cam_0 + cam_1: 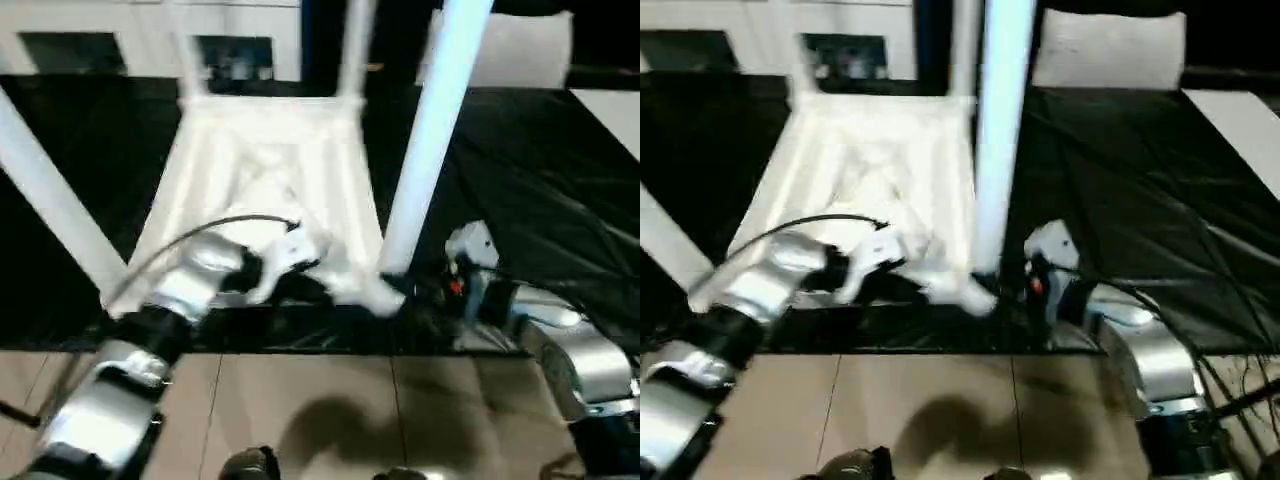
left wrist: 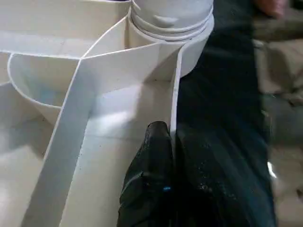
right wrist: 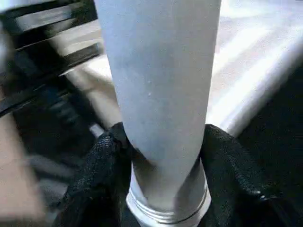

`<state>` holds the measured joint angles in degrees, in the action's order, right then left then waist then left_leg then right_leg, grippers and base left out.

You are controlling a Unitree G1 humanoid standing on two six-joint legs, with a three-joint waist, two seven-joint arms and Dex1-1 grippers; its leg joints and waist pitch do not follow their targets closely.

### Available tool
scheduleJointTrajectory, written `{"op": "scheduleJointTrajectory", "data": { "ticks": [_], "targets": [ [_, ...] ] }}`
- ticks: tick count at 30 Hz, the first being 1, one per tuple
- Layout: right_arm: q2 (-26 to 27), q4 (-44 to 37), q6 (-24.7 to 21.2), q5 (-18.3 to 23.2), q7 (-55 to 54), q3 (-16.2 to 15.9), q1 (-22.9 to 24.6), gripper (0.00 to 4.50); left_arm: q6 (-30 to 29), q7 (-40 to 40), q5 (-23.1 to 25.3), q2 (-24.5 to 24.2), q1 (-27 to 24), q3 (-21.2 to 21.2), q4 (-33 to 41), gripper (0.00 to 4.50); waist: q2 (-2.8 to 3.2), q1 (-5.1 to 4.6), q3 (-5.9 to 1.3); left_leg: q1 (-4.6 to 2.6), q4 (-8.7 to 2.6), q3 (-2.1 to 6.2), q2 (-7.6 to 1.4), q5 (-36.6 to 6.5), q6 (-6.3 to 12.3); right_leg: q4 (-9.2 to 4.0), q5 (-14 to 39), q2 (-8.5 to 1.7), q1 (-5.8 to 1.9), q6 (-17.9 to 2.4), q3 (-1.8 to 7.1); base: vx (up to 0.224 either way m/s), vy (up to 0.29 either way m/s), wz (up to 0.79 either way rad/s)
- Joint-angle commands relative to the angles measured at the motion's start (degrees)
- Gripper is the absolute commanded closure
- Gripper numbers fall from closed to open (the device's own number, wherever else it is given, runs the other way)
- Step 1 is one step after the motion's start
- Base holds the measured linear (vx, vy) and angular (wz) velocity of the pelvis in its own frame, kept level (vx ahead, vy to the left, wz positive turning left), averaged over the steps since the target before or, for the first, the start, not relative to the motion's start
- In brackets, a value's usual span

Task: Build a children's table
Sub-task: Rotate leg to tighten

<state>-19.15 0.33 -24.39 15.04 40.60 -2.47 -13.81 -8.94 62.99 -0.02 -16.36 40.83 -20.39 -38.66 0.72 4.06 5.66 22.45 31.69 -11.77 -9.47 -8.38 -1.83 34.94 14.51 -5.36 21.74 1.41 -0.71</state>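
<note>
- Right wrist view: right pincer (image 3: 165, 161) clamped round the near-right leg (image 1: 432, 130), low by its socket.
- Left pincer (image 2: 173, 156) pinched onto a rim of the upturned tabletop (image 1: 265, 180) on the desk (image 1: 540, 180).
- Four legs look upright; seating this one probably remains.

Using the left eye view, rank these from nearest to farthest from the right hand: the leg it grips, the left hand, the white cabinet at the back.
1. Leg: between the right hand's fingers, at the tabletop's near right corner.
2. Left hand: across the tabletop's near edge, toward the left.
3. Cabinet: far back left, beyond the table.
</note>
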Motion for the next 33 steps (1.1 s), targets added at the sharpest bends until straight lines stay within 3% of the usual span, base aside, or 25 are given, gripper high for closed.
{"op": "scheduleJointTrajectory", "data": {
  "ticks": [1, 3, 6, 9, 11, 12, 15, 18, 19, 21, 22, 24, 26, 28, 30, 31, 33],
  "targets": [
    [5.9, -1.3, -4.7, -0.1, -1.8, -9.2, 1.4, 2.59, -1.7, -11.5, -2.5, 7.4, 1.6, 2.8, -0.1, 4.50, -1.36, -0.50, -1.34, -1.57, -4.87, 2.63, -3.45, -22.8, -1.62, -5.95, 22.9, -3.22, 0.28, -8.8, 1.71, 0.000, 0.000, 0.00],
    [12.4, 1.2, -6.0, -2.1, -11.4, -8.2, -0.4, 2.59, -2.6, -18.4, -1.0, 11.4, 2.1, 3.8, -0.3, 4.50, -1.34, -0.91, -1.19, -1.95, -4.67, 2.59, -3.33, -23.9, -1.49, -6.39, 25.5, -3.45, 0.78, -8.4, 1.93, 0.000, 0.000, 0.00],
    [16.8, 3.2, -6.3, -3.8, -18.0, -7.6, -2.2, 2.61, -2.3, -21.8, 1.6, 13.1, 2.4, 3.5, -0.6, 4.50, -1.22, -1.24, -1.21, -1.95, -4.85, 2.92, -3.35, -24.7, -1.69, -6.82, 28.2, -3.64, 0.91, -6.8, 1.97, 0.000, 0.000, 0.00],
    [18.7, 4.5, -6.1, -5.2, -21.6, -7.0, -3.4, 2.61, -1.7, -23.0, 2.8, 13.3, 2.6, 3.0, -0.8, 4.50, -0.86, -1.41, -1.42, -1.86, -5.35, 2.83, -3.43, -23.8, -1.87, -6.63, 22.7, -3.19, 0.75, -6.1, 1.90, 0.000, 0.000, 0.00],
    [20.2, 3.6, -5.8, -5.5, -23.0, -5.7, -3.1, 2.61, -1.5, -23.8, 4.0, 13.1, 2.5, 2.9, -0.7, 4.50, -1.10, -1.34, -1.57, -1.90, -5.38, 2.47, -3.47, -22.1, -1.15, -6.52, 17.3, -2.90, 0.58, -6.4, 1.95, 0.000, 0.000, 0.00],
    [20.3, 3.0, -5.4, -5.6, -22.9, -5.4, -2.8, 2.26, -1.3, -23.9, 4.4, 13.0, 2.5, 3.0, -0.7, 4.50, -1.09, -1.29, -1.44, -1.78, -5.37, 2.34, -3.48, -21.5, -0.64, -6.47, 15.8, -2.99, 0.69, -6.8, 2.11, 0.000, 0.000, 0.00],
    [19.4, 1.0, -4.6, -4.8, -21.9, -4.6, -1.2, 1.88, -0.7, -22.9, 5.0, 11.9, 2.0, 3.1, -0.5, 4.50, -1.16, -1.00, -1.40, -2.07, -5.25, 2.12, -3.56, -21.8, -0.21, -6.76, 16.4, -3.13, 0.75, -6.5, 2.29, 0.000, 0.000, 0.00],
    [13.6, -2.9, -0.9, -2.4, -15.5, -2.6, 1.7, 1.80, 2.2, -18.4, 4.7, 8.8, 0.8, 3.2, -0.3, 4.50, -1.32, -0.52, -1.66, -2.01, -5.07, 1.99, -3.69, -20.7, 0.64, -6.81, 15.6, -3.25, 0.37, -6.0, 2.35, 0.000, 0.000, 0.00],
    [12.7, -3.3, -0.6, -2.0, -14.5, -2.2, 2.0, 1.55, 2.3, -17.8, 4.6, 8.4, 0.7, 3.2, -0.4, 4.50, -1.43, -0.63, -1.51, -1.40, -5.24, 2.20, -3.65, -20.5, 1.40, -6.76, 16.3, -3.23, -0.02, -5.6, 2.14, 0.000, 0.000, 0.00],
    [9.7, -4.8, 0.2, -0.8, -10.3, -1.1, 2.8, 1.40, 5.0, -14.4, 4.4, 6.8, 0.3, 2.8, -0.3, 4.50, -1.55, -0.95, -2.26, -0.70, -5.17, 2.53, -3.63, -18.8, 1.73, -6.44, 16.7, -3.35, -0.74, -5.9, 1.70, 0.000, 0.000, 0.00],
    [8.3, -5.3, 0.6, -0.3, -8.5, -0.7, 3.0, 1.36, 5.6, -13.3, 4.4, 6.2, 0.2, 2.7, -0.4, 4.50, -1.31, -0.93, -2.69, -0.74, -4.74, 2.28, -3.77, -15.2, 2.58, -6.06, 11.1, -3.19, -0.51, -7.1, 1.65, 0.000, 0.000, 0.00],
    [5.5, -6.2, 1.1, 1.0, -4.3, 0.6, 3.5, 1.12, 8.4, -9.5, 4.1, 4.7, -0.1, 2.1, -0.3, 4.50, -1.55, -0.61, -2.59, -0.91, -4.23, 1.70, -3.74, -13.2, 4.19, -5.78, 6.1, -2.86, -0.04, -9.2, 1.70, 0.000, 0.000, 0.00],
    [3.0, -6.8, 1.1, 2.3, -0.8, 1.7, 3.7, 0.90, 9.6, -7.0, 4.3, 3.4, -0.2, 1.3, -0.6, 4.50, -1.86, -0.32, -2.97, -0.32, -3.65, 1.55, -3.53, -9.3, 5.91, -4.80, 0.1, -2.94, -0.77, -10.5, 1.55, 0.026, -0.008, -0.02],
    [1.3, -7.0, 1.1, 3.0, 1.8, 1.9, 3.7, 0.83, 11.6, -3.9, 3.8, 2.6, -0.6, 0.7, -0.5, 4.50, -1.60, -0.42, -3.44, -0.29, -2.89, 1.39, -3.47, -4.0, 8.24, -3.44, -10.4, -2.56, -0.80, -12.9, 1.26, 0.000, 0.000, 0.00],
    [-4.4, -7.6, 1.3, 5.9, 10.2, 2.3, 3.7, 0.83, 14.2, 5.5, 1.3, 0.6, -1.6, -0.4, 0.5, 4.50, -1.89, -0.51, -3.61, -0.36, -2.38, 1.14, -3.30, -3.0, 9.80, -3.00, -14.7, -2.44, -0.91, -14.7, 1.14, 0.000, 0.000, 0.00],
    [-5.4, -7.6, 1.4, 6.5, 11.8, 2.2, 3.6, 0.83, 14.3, 7.0, 0.9, 0.3, -1.7, -0.5, 0.6, 4.50, -2.03, -0.32, -3.65, -0.38, -2.21, 1.07, -3.36, -3.1, 10.75, -2.84, -15.2, -2.68, -1.22, -15.5, 1.15, 0.000, 0.000, 0.00],
    [-8.0, -8.1, 1.0, 8.0, 15.4, 1.9, 3.7, 0.83, 14.9, 9.5, 0.7, -0.5, -1.6, -1.0, 0.3, 4.50, -1.90, -0.14, -3.58, -0.51, -2.04, 0.94, -3.52, -3.2, 11.35, -2.74, -14.6, -2.59, -1.03, -16.1, 1.13, 0.000, 0.000, 0.00]
  ]
}}
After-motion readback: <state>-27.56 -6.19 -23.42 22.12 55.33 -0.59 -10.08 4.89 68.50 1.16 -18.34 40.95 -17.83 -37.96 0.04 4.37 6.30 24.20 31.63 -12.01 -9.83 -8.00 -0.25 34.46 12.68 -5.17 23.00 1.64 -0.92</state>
